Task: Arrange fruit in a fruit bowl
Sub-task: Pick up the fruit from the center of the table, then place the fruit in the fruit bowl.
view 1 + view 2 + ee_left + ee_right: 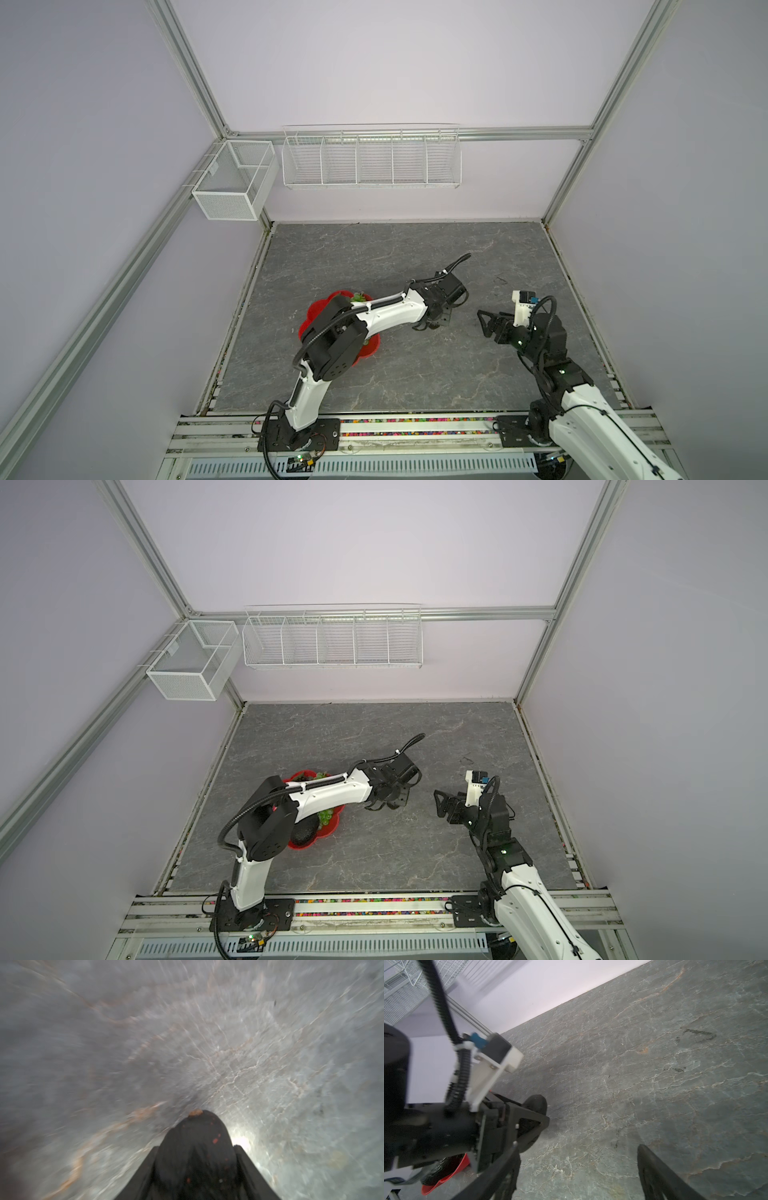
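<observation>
Gripping a blackish oval avocado-like piece (197,1147), the left gripper (432,324) is seen near the middle of the grey marbled table (374,257), pointed downward. In the left wrist view the piece, flecked with orange, is pinched between both fingers (145,1172), and the table behind it is smeared by blur. Whether the piece touches the table cannot be told. The fruit bowl (328,834) is found at about 9 o'clock of that gripper, well apart from it and largely covered by the left arm's elbow (332,332) in both top views. Inside it a green grape bunch (326,817) and a second blackish piece (302,833) are made out in a top view; any further fruit there is hidden. The right gripper (482,323) is placed at 3 o'clock of the left one, near it but apart, its jaws spread with nothing between them.
</observation>
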Tool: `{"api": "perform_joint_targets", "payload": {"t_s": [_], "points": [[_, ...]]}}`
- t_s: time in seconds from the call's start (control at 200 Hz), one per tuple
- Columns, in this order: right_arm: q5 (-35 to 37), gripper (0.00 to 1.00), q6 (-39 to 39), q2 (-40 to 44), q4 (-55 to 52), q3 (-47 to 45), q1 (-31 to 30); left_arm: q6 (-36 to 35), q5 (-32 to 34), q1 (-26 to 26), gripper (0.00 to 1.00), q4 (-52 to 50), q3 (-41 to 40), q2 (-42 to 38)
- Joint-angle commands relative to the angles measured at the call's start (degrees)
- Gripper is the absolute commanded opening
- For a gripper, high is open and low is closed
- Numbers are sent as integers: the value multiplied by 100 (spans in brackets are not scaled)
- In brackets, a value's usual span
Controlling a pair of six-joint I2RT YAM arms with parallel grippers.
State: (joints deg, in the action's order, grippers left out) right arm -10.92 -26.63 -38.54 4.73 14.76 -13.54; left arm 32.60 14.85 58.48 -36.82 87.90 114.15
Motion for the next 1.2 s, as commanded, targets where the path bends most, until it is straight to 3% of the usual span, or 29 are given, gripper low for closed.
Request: {"api": "perform_joint_targets", "payload": {"t_s": [0.0,0.115,0.28,0.39,0.54,0.695,0.945,1.065,1.13,1.195], "points": [[-597,89,95,-322,689,-72,-56,-89,705,-80,36,-213,-289,-724],[-1285,89,104,-1132,1424,44,-337,-29,892,-308,36,-210,-890,-1374],[-2438,89,175,-2535,2481,470,-1214,107,1215,-777,35,-486,-1781,-2345],[-2806,88,90,-3032,3039,637,-1656,256,1494,-1228,36,-979,-2342,-2941],[-2781,88,388,-3060,2813,790,-2010,501,2086,-1743,36,-1512,-2903,-3574],[-2485,88,697,-2832,2308,839,-2074,465,1915,-2239,36,-1500,-3247,-3834],[-2330,89,831,-2764,2068,870,-2074,656,1465,-2350,39,-1715,-3470,-3649],[-2295,88,834,-2740,2045,870,-2066,778,1396,-2350,49,-1674,-3698,-3780],[-2274,89,838,-2737,2032,874,-2078,758,1332,-2350,62,-1544,-3776,-3951],[-2271,89,847,-2728,2018,868,-2078,704,1341,-2350,66,-1426,-3796,-4148]]}}
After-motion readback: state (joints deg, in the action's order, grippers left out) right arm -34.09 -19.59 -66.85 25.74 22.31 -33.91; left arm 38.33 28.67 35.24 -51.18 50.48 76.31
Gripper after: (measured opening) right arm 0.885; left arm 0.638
